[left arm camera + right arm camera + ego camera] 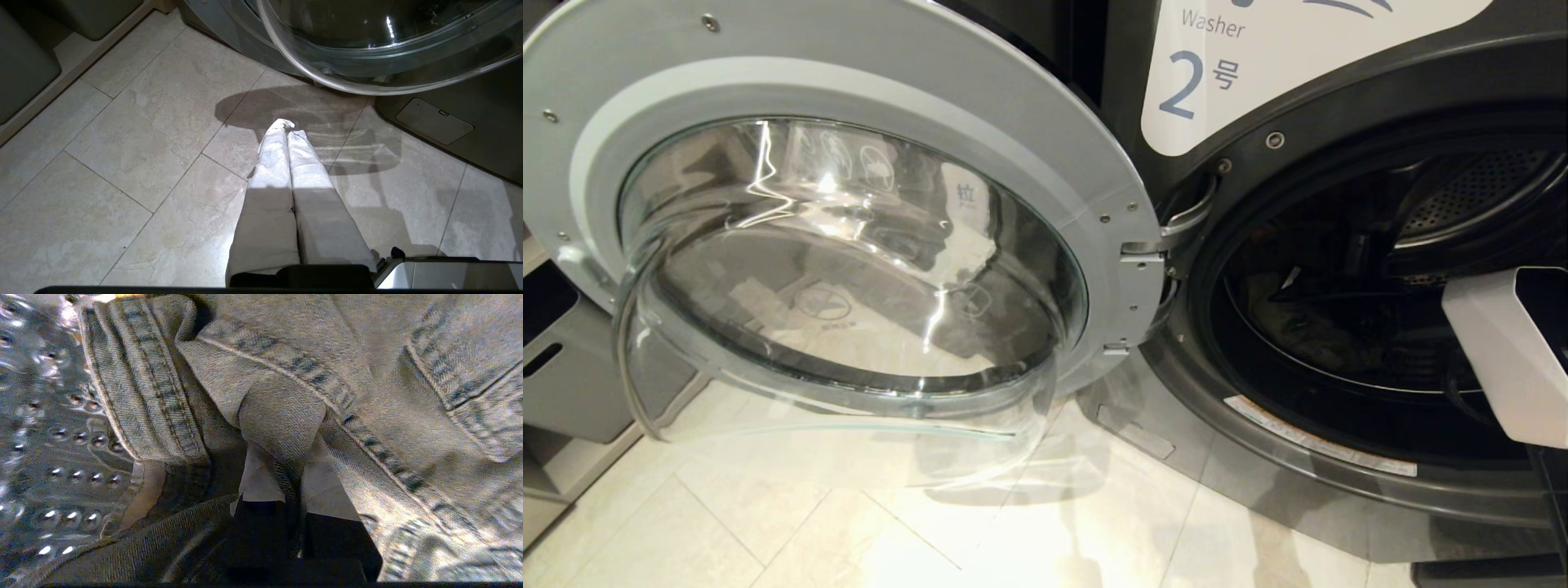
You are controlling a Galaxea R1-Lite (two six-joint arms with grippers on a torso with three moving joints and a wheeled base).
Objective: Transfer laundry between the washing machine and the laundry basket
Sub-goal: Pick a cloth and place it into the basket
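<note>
One grey bin [564, 384] with a slot handle sits at the far left of the head view, on a low ledge beside the pale floor tiles [792, 531]. Next to it, the washing machine's round door [849, 245] stands swung wide open, its grey ring facing the camera and its clear glass bowl bulging out over the floor. The door hangs on a chrome hinge [1168, 233] at the machine's front edge. Right of the hinge is the washing machine [1176, 457] itself, dark grey, with a white label [1258, 65] bearing a blue "2" above the round opening. Inside the opening the perforated metal drum [1470, 192] is dim. The white casing of the right arm [1503, 359] reaches into the drum from the right edge of the view. In the right wrist view the right gripper [292, 479] is deep in the drum, its jaws pinched together on a bunched fold of the laundry [286, 416], a faded denim-like garment with stitched seams that lies against the drum's holed wall [49, 457]. The left gripper [288, 130] does not show in the head view; its own wrist view finds it hanging above the floor tiles just below the glass bowl of the door, jaws pressed fully together with nothing between them. The laundry basket shows in none of the views.
</note>
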